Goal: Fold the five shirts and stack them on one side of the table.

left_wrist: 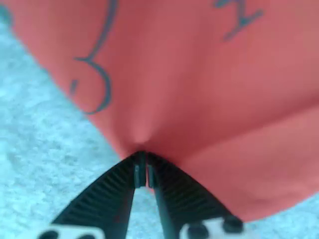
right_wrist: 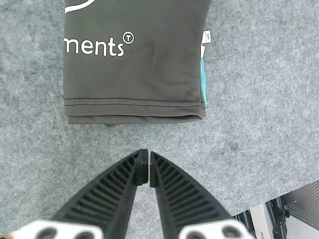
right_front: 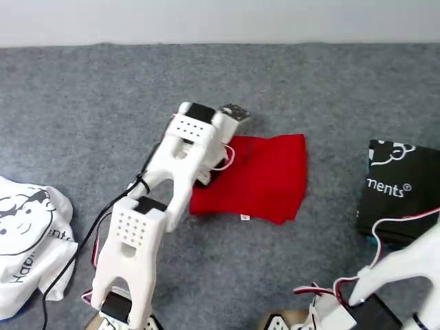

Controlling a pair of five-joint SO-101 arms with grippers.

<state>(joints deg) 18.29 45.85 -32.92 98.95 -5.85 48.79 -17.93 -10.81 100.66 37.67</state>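
A folded red shirt [right_front: 268, 175] lies mid-table; the left wrist view shows its dark line print [left_wrist: 199, 74] from close up. My left gripper [left_wrist: 141, 167] is shut on the red shirt's edge, at the shirt's left side under the white arm [right_front: 185, 158]. A folded black shirt with white print [right_front: 399, 199] [right_wrist: 134, 59] sits at the table's right side, with a teal layer [right_wrist: 203, 79] peeking out beneath it. My right gripper [right_wrist: 144, 167] is shut on nothing, just short of the black shirt's hem, above bare cloth.
A crumpled white shirt with a cartoon print [right_front: 27, 240] lies at the left edge. Grey felt [right_front: 103, 103] covers the table. The right arm's body [right_front: 405, 268] stands at the front right corner.
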